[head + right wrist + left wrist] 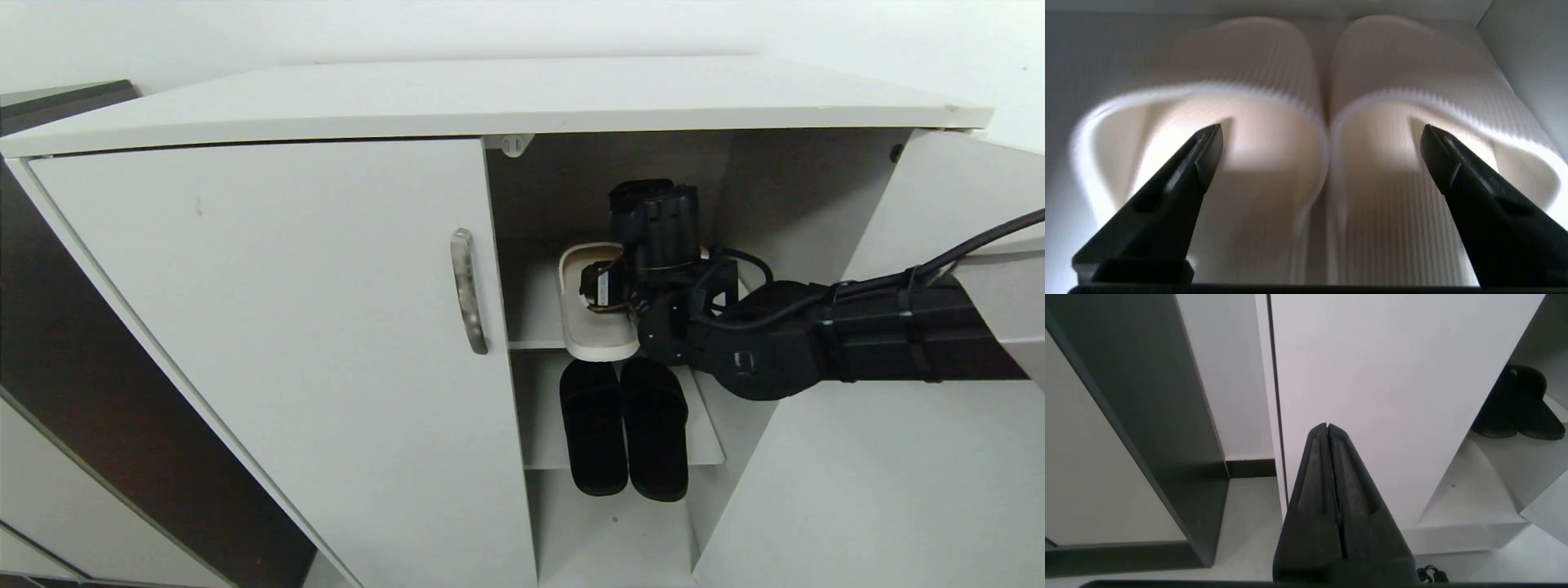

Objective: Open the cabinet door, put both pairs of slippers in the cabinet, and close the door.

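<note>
White flat-panel cabinet (490, 98): left door (269, 327) shut, right door (939, 204) open. Upper shelf (531, 318): pair of cream ribbed foam slippers (1315, 106). Lower shelf (706, 441): pair of black slide slippers (624, 425), heels overhanging. Right gripper (1320, 135): jaws wide apart over the cream pair, empty. Left gripper (1327, 433): pressed together, empty, facing the shut door. Pale floor (1249, 514).

Cabinet (490, 98) mid-frame: closed door (269, 327) at left, open door (857, 490) lower right. Inside, upper slipper pair (600, 339) on upper shelf (531, 318); lower slipper pair (624, 425) directly beneath on lower shelf (706, 445), near ends overhanging its front edge.
</note>
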You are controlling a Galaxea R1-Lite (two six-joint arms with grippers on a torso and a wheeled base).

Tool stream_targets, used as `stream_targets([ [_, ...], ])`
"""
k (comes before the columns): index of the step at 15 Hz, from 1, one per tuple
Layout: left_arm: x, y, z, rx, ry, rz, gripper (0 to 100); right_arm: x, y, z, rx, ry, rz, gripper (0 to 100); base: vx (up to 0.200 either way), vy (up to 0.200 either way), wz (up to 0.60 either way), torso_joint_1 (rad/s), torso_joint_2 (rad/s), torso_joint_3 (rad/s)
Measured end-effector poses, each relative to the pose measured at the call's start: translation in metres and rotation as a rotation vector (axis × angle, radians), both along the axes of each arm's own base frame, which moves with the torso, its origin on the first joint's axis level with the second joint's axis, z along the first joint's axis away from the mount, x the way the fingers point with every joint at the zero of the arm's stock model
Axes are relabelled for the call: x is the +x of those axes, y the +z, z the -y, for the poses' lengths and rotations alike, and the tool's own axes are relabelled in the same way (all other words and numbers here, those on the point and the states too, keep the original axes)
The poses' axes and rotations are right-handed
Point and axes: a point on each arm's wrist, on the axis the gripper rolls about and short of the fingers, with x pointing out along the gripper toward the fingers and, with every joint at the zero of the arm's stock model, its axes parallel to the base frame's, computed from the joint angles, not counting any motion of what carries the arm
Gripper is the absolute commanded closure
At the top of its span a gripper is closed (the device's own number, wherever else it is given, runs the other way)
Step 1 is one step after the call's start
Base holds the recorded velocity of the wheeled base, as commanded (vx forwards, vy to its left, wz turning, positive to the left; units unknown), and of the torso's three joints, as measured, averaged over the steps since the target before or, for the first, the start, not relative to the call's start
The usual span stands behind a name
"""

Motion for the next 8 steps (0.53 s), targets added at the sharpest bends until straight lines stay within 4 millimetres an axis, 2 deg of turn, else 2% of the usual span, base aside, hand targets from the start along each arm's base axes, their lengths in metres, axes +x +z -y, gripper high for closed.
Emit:
stream_targets([
  [4,0.0,0.0,0.0,0.0,0.0,0.0,100,-0.037,0.009,0.003,0.004,0.053,0.002,0,0.0,0.0,0.0,0.0,0.0,0.0],
  [5,0.0,0.0,0.0,0.0,0.0,0.0,100,-0.048,0.011,0.003,0.01,0.075,0.009,100,0.0,0.0,0.0,0.0,0.0,0.0],
  [8,0.0,0.0,0.0,0.0,0.0,0.0,100,-0.083,0.002,0.008,0.003,0.133,0.006,100,0.0,0.0,0.0,0.0,0.0,0.0],
])
